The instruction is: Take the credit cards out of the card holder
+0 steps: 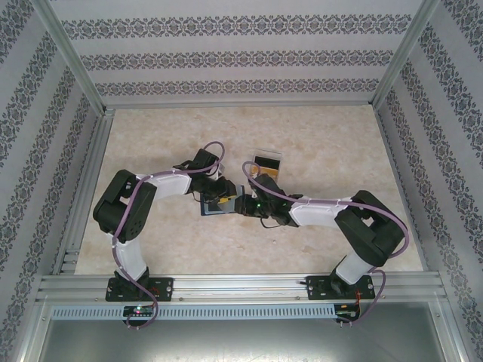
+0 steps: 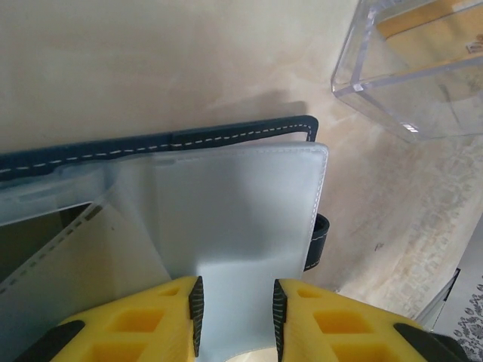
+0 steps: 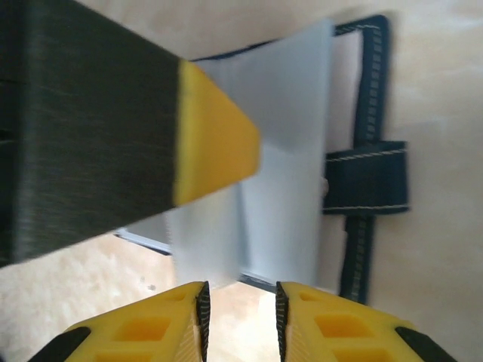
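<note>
My left gripper [image 2: 238,317] stands part open over the pale panel of the card holder [image 2: 241,204], lying centre, with the clear box [image 1: 268,164] between its one and two o'clock. My right gripper [image 3: 240,317]: grip unclear. Any pull could drag the whole card holder.

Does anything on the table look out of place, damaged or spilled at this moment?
Nothing stands out. The card holder lies open, its closing tab sticking out sideways; the clear box stands nearby, intact. Nothing is spilled.
</note>
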